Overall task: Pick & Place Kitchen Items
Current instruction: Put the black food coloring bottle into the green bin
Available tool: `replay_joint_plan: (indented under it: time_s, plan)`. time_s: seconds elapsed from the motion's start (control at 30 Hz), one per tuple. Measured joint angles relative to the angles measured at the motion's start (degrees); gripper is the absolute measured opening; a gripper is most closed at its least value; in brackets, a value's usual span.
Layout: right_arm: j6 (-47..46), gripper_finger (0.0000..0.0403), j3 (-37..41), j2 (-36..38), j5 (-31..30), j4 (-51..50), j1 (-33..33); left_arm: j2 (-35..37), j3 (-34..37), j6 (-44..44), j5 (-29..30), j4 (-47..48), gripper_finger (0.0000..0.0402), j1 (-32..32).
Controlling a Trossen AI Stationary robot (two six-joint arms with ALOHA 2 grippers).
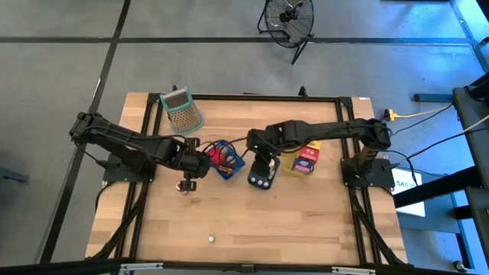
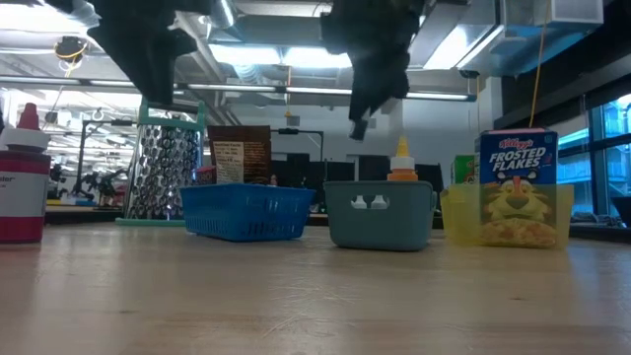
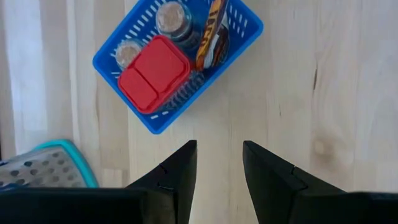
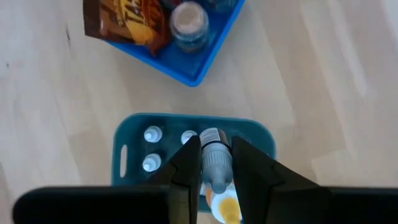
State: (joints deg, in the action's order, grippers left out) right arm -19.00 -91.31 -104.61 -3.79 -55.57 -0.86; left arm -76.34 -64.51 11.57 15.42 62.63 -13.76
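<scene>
My right gripper [image 4: 216,140] hangs over the teal tray [image 4: 124,143], shut on a small grey bottle [image 4: 215,158]. The tray holds tiny white round pieces [image 4: 152,134] and an orange-capped bottle [image 4: 225,208]. To its left stands the blue basket [image 3: 249,31], which holds a red box [image 3: 153,73], two jars [image 3: 171,18] and a brown snack packet [image 3: 211,31]. My left gripper [image 3: 219,144] is open above bare table, on the basket's left side [image 1: 192,169]. In the high view the right gripper [image 1: 263,162] is just above the teal tray [image 1: 261,182]. My right gripper pinches the small grey bottle by its sides [image 4: 216,163] between the two fingers. The fingers come from above, pointing steeply down. The bottle is lifted clear, over the teal tray, and its end pokes out below the fingertips [image 2: 360,128].
A yellow tray with a Frosted Flakes box [image 1: 306,160] stands right of the teal tray. A metal grater [image 1: 182,111] lies at the far left. A red-capped bottle [image 1: 183,186] stands near my left gripper. A tiny white piece [image 1: 212,239] lies near the front edge.
</scene>
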Motion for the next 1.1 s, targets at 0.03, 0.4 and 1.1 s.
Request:
replay_joint_plan:
  time_s: [0.03, 0.4, 1.1]
  plan:
    - [0.1, 0.0073, 0.0, -0.37, 0.97, 0.0, 0.52, 0.0, 0.17, 0.15, 0.0, -0.25, 0.0125, 0.0]
    - [1.85, 0.0073, 0.06, -3.07, 5.59, -0.66, 3.23, 0.0, 0.33, 0.77, -0.09, -0.27, 0.0125, -0.07]
    - [2.68, 0.0073, 0.07, -8.82, 9.87, -0.06, 4.65, -0.04, 0.33, 1.42, -0.09, -0.3, 0.0121, -3.02]
